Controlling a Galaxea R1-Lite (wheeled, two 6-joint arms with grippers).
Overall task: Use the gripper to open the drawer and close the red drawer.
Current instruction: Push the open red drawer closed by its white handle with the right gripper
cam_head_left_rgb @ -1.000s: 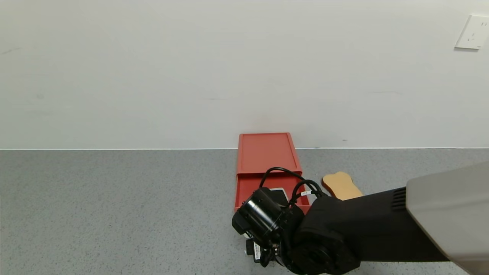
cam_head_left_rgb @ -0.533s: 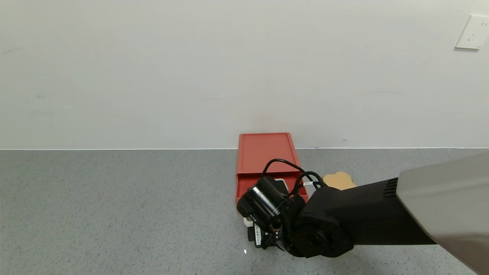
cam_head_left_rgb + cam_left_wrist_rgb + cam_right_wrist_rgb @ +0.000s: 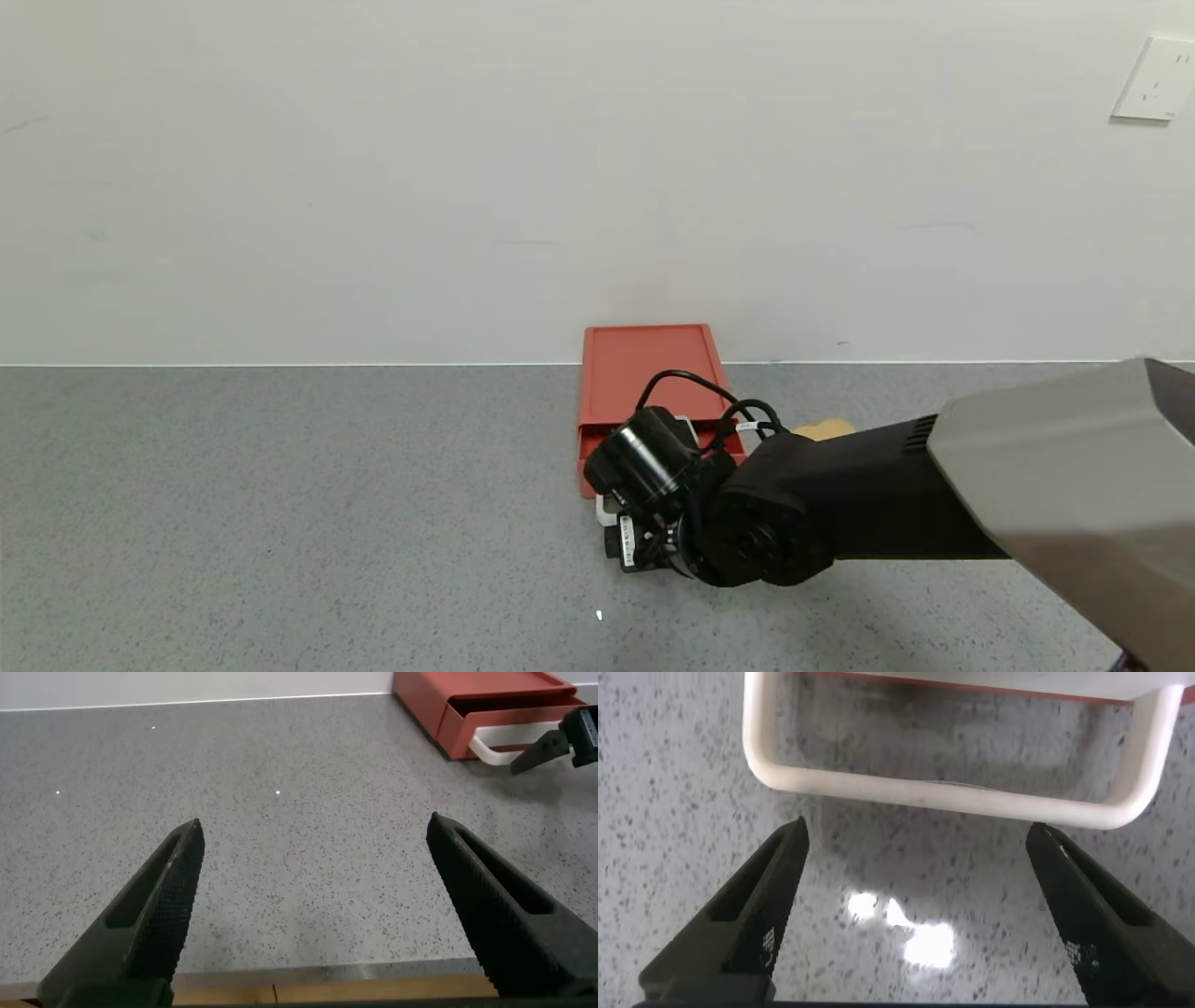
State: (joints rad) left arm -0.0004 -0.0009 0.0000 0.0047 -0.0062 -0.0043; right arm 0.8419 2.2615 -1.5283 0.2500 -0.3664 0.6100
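The red drawer [image 3: 646, 373] lies on the grey table against the wall, its tray out a short way at the near end. Its white loop handle [image 3: 943, 793] faces me; it also shows in the left wrist view [image 3: 491, 751]. My right gripper [image 3: 624, 534] is right at the handle, low over the table. In the right wrist view the right gripper [image 3: 917, 831] is open and empty, its fingertips just short of the handle bar. My left gripper [image 3: 313, 826] is open and empty, off to the left near the table's front edge, out of the head view.
A tan toast-shaped slice [image 3: 823, 429] lies right of the drawer, mostly hidden behind my right arm. The white wall stands directly behind the drawer. Bare grey table [image 3: 280, 513] stretches to the left. A wall socket [image 3: 1156, 79] is at the upper right.
My right gripper has moved toward the wall, and the red tray has slid most of the way back into its box. The arm now hides more of the toast slice.
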